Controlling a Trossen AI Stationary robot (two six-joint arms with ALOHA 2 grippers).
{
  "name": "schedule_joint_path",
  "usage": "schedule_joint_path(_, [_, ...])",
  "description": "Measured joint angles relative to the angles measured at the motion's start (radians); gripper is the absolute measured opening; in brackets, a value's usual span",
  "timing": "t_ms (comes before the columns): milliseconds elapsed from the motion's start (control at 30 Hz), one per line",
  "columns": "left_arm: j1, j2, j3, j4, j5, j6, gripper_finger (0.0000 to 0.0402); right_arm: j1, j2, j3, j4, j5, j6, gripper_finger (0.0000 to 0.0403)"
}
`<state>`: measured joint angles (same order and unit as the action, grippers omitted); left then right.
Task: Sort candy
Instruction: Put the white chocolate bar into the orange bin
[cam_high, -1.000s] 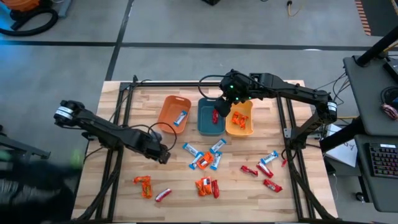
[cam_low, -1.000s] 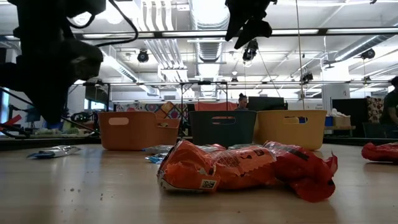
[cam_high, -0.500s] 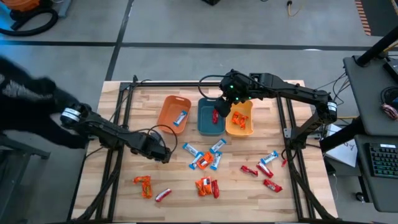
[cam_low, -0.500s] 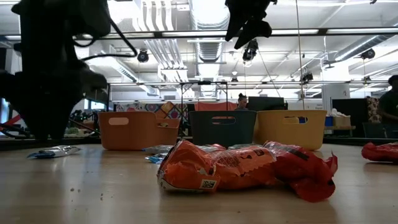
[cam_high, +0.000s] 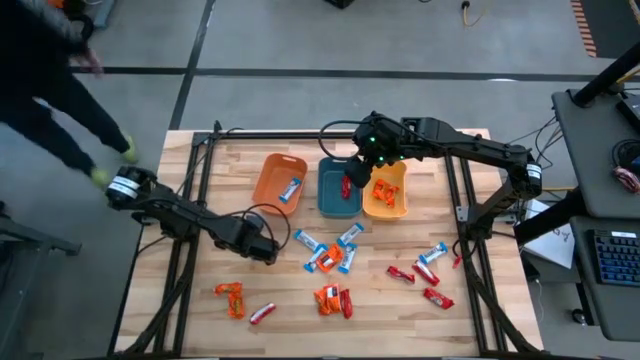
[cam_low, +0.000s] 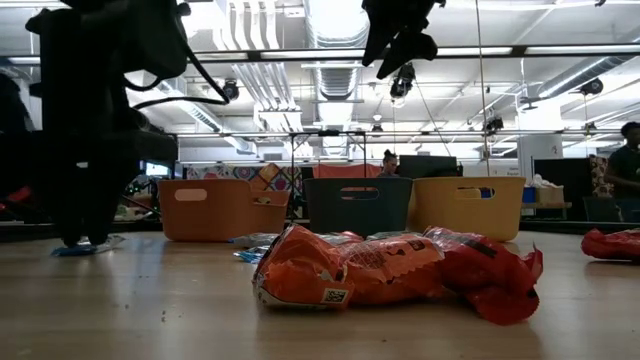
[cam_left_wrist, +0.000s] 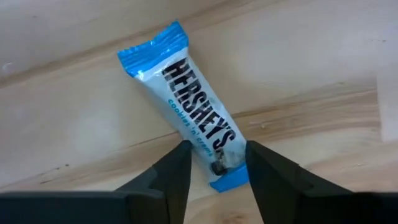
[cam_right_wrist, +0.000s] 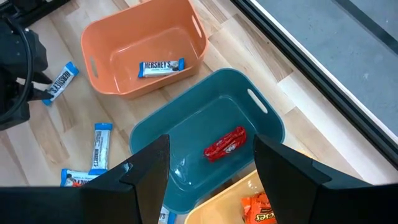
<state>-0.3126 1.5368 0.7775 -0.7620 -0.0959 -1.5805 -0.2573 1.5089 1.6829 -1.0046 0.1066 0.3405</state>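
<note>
A blue-and-white candy (cam_left_wrist: 193, 106) lies flat on the wooden table (cam_high: 200, 300). My left gripper (cam_left_wrist: 217, 177) is down at the table, open, with one finger on either side of the candy's near end. My right gripper (cam_right_wrist: 211, 180) hangs open above the teal bin (cam_right_wrist: 186, 143), where one red candy (cam_right_wrist: 225, 143) lies. The orange bin (cam_high: 275, 175) holds a blue-and-white candy (cam_right_wrist: 160, 66). The yellow-orange bin (cam_high: 392, 200) holds orange candies. More blue, orange and red candies lie loose on the table's near half. My left gripper straddles the blue-and-white candy's near end (cam_left_wrist: 225, 177), fingers pointing down at the table and lying along the candy. The wrapper nearly fills the gap, so I cannot tell whether the fingers touch it. The candy lies flat on the wood.
Several blue-and-white candies (cam_high: 335, 255) lie just right of my left gripper. An orange-and-red pile (cam_high: 333, 298) sits near the front edge, red ones (cam_high: 425, 280) at the right, two more (cam_high: 240, 300) at the front left. A person (cam_high: 60, 90) moves past the table's left side.
My left gripper has come down to the table over the blue-and-white candy and shifted a little toward the right edge. A person has walked along the table's left side. The candy has stayed where it was.
</note>
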Motion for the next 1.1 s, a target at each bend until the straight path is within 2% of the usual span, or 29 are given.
schedule_joint_path(133, [-0.002,-0.004,-0.019,0.02,0.006,-0.012,0.01,0.0,0.0,0.0,0.0,0.0,0.0,0.0219])
schedule_joint_path(333, [-0.008,-0.004,-0.02,0.029,0.01,0.014,0.0021,0.0,0.0,0.0,0.0,0.0,0.0,0.0219])
schedule_joint_path(400, [-0.01,-0.007,-0.021,0.023,0.012,0.019,0.0006,0.0,0.0,0.0,0.0,0.0,0.0,0.0219])
schedule_joint_path(700, [-0.029,-0.037,-0.027,0.009,0.042,0.032,0.0,0.0,0.0,0.0,0.0,0.0,-0.001,0.0219])
schedule_joint_path(1100, [-0.08,-0.196,0.008,-0.049,0.042,0.088,0.0,0.0,0.0,0.0,0.0,-0.002,0.006,0.0219])
